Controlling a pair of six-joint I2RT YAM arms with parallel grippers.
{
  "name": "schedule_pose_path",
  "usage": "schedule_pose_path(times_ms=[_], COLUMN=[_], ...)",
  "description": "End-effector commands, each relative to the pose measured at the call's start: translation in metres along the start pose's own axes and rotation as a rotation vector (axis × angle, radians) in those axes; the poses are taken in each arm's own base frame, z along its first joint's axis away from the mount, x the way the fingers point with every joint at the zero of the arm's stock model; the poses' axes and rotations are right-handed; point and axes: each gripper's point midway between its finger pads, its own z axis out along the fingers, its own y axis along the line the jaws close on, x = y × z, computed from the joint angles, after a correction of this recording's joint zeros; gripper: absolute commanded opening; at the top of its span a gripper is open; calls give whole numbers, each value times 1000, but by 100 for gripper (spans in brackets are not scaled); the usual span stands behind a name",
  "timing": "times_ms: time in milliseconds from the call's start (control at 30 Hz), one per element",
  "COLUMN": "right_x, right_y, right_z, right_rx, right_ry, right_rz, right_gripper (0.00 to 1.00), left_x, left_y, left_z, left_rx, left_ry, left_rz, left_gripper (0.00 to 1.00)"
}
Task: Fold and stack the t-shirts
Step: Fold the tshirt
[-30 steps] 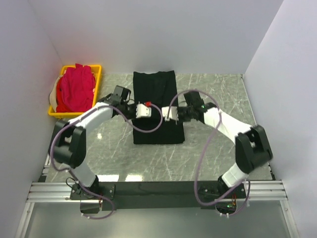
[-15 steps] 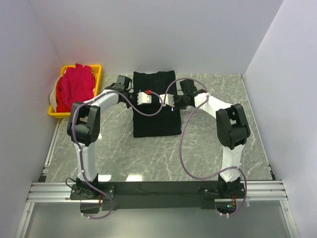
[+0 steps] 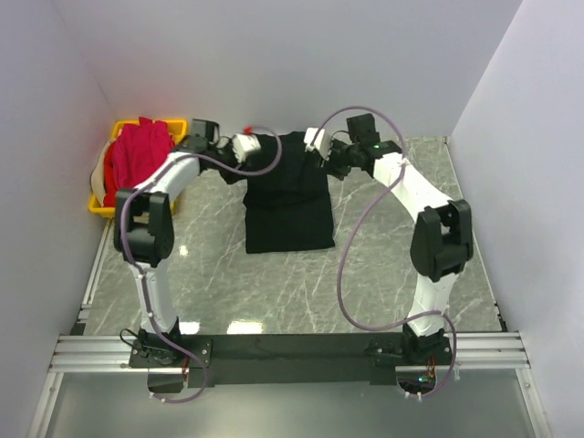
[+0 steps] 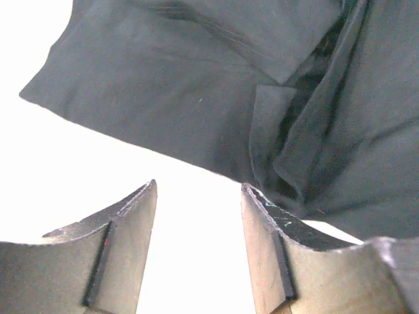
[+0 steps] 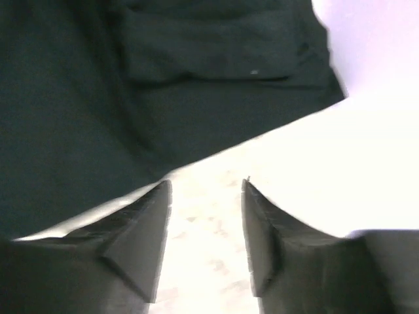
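A black t-shirt lies folded in a tall rectangle at the middle of the table, its far end bunched and narrower. My left gripper hovers at the shirt's far left corner, open with nothing between its fingers. In the left wrist view the left gripper shows bright surface in its gap, with black t-shirt folds just beyond the tips. My right gripper is at the far right corner, also open and empty. In the right wrist view the right gripper stands over marble, next to the black t-shirt edge. Magenta t-shirts are piled at the left.
A yellow crate at the far left holds the magenta pile and some pale cloth. White walls close in the back and both sides. Grey marble tabletop shows around the black shirt. Cables loop over both arms.
Both grippers travelled from the shirt's middle to its far end and opened, letting go of the cloth. The black shirt is shorter at its near edge than a second ago.
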Motion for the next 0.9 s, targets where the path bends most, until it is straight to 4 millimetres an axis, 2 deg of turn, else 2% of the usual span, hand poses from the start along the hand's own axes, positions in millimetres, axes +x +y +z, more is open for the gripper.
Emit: schedule_pose_path(times_ms=[0,33,100,200,233,300,467,600,700,733,767,833,867], right_x=[-26,-26,-26,-26,-28,-25,-1,5,13,8,13,14,18], right_y=[33,41,57,74,85,96,113,116,112,105,108,96,97], right_z=[-36,-35,-32,-22,-19,-9,25,44,60,59,66,71,76], right_rx=[-108,-138,-204,-277,-328,-386,-454,-473,-434,-435,-443,-391,-394], right_ry=[-46,-39,-38,-33,-35,-6,70,99,126,122,139,154,166], right_rz=[234,284,401,528,556,605,686,759,792,786,796,830,839], right_gripper=[52,43,30,24,20,15,12,11,11,11,11,17,18], left_x=[-55,-48,-56,-45,-41,-24,-3,14,25,27,27,31,31], left_y=[-9,-25,-39,-66,-71,-88,-94,-102,-113,-113,-113,-105,-102], left_z=[-51,-48,-49,-39,-35,-24,-5,11,19,21,22,28,30], left_rx=[17,60,95,169,182,215,216,217,225,226,226,191,185], left_ry=[-133,-135,-171,-152,-142,-105,-47,-3,33,40,40,45,46], left_rz=[-228,-291,-451,-665,-711,-815,-914,-995,-1016,-1019,-1026,-1027,-1034], left_gripper=[58,57,55,48,47,45,41,40,39,38,38,39,40])
